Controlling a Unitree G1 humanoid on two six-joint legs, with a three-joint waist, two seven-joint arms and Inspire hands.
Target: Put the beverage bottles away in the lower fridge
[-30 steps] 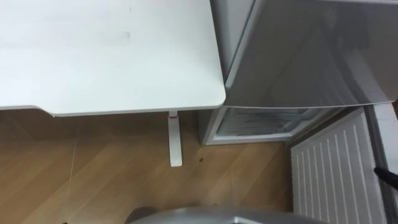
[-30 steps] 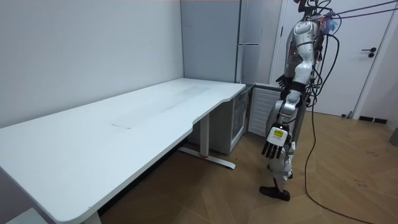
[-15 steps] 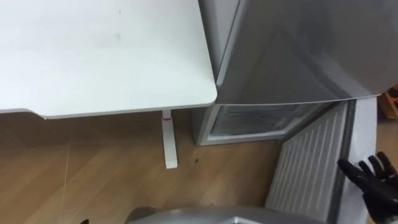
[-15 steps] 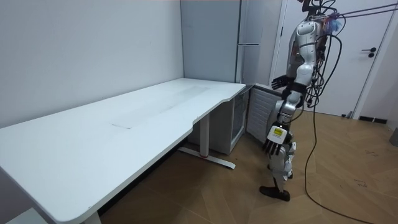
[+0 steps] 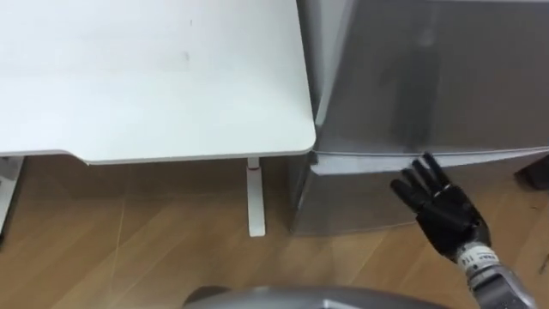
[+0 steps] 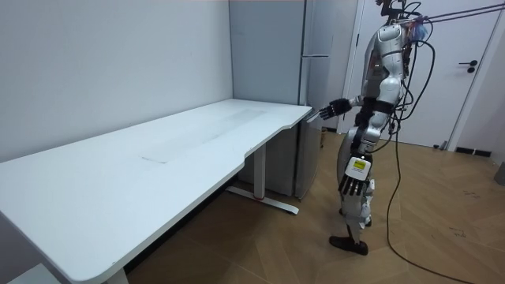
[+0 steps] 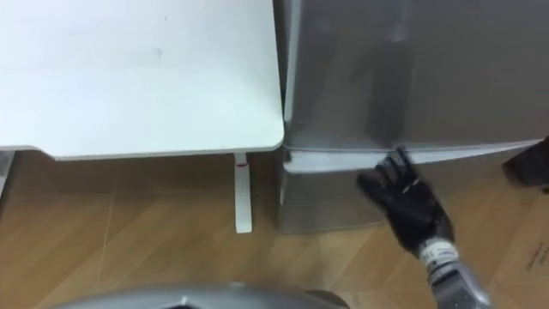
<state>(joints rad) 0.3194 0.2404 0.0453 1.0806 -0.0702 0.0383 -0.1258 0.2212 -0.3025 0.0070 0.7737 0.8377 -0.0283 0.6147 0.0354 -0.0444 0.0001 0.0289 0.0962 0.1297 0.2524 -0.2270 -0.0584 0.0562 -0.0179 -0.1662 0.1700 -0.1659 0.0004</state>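
The grey fridge stands to the right of the desk, and its lower door point(image 5: 352, 199) is nearly shut, still slightly ajar, under the upper door point(image 5: 429, 77). My right hand point(image 5: 442, 206) reaches in from the lower right with straight fingers. Its fingertips lie at the seam between the two doors. In the room view I stand facing the fridge point(image 6: 309, 162) with the right hand point(image 6: 335, 106) stretched out to it. My left hand point(image 6: 353, 185) hangs at my side with relaxed fingers and holds nothing.
A white desk point(image 5: 146, 77) fills the left, its rounded corner close to the fridge's side and its leg point(image 5: 256, 199) on the wooden floor. A dark object point(image 5: 536, 172) sits at the right edge. A white room door point(image 6: 473, 79) is behind me.
The lower fridge door has swung from wide open to nearly shut, with my right hand coming in from the right against it. The eye view has shifted a little.
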